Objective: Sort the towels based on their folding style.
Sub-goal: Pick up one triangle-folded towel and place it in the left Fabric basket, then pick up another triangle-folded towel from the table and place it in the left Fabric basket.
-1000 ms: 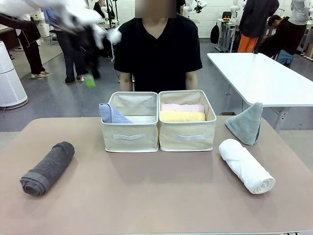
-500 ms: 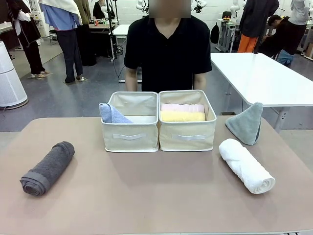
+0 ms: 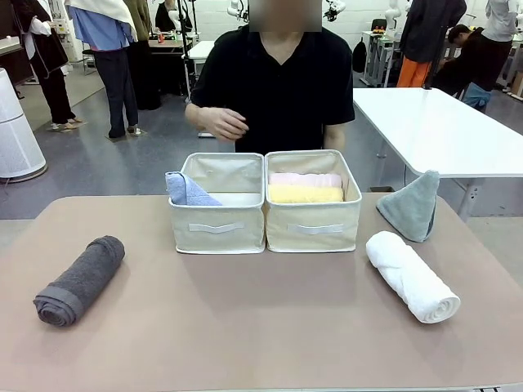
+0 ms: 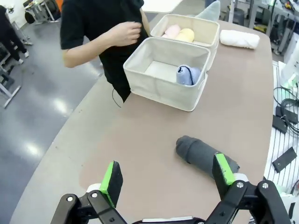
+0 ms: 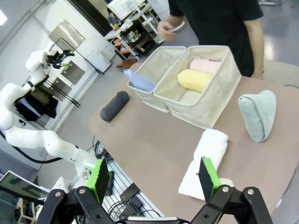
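While the left gripper (image 4: 167, 172) and right gripper (image 5: 154, 178) stood spread and empty, three towels awaited sorting: grey-green cone (image 3: 411, 205) just right of the right bin (image 3: 314, 229), white roll (image 3: 411, 275) right-front of it, dark grey roll (image 3: 80, 280) well left. Right bin held the pink roll (image 3: 305, 179) and yellow roll (image 3: 305, 193); the left bin (image 3: 216, 229), touching it, the blue cone (image 3: 188, 190). Next, probably: grasp a loose roll.

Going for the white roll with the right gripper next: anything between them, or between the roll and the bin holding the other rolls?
Nothing visible. The open right gripper faces the white roll with only air between; bare tabletop separates the roll from the right bin. The grey-green cone sits off to the side.
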Action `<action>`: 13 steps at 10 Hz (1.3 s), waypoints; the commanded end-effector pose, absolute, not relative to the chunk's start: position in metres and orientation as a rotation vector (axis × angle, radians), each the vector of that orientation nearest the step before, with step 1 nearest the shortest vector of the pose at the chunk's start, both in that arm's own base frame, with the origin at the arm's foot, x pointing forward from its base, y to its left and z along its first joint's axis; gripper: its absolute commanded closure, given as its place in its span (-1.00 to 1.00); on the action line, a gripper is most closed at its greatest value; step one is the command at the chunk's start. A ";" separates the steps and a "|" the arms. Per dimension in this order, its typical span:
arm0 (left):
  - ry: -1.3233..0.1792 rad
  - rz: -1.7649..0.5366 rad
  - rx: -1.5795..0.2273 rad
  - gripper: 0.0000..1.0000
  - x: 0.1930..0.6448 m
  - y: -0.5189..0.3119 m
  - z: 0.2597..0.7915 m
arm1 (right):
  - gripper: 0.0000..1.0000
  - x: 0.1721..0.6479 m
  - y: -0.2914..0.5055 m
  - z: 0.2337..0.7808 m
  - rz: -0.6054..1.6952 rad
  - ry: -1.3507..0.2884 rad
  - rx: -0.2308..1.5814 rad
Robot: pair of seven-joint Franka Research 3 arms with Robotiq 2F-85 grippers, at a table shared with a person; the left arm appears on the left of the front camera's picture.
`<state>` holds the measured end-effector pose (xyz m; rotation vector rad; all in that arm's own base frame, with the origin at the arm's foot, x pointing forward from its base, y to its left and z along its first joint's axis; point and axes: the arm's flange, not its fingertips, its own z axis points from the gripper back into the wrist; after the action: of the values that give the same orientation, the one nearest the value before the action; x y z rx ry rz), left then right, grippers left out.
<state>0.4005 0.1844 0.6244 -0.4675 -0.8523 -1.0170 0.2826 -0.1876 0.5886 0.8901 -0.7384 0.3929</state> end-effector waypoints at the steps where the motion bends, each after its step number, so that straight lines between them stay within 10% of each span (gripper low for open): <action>1: -0.921 -1.020 -0.513 -1.00 0.396 0.191 0.619 | -1.00 0.282 -0.187 0.589 0.396 -0.733 0.896; 13: -0.855 -1.023 -0.531 -1.00 0.394 0.189 0.619 | -1.00 0.282 -0.187 0.589 0.396 -0.733 0.896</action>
<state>0.3942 0.1921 0.6222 -0.5422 -0.8398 -1.0305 0.2826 -0.1876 0.5886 0.8901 -0.7384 0.3930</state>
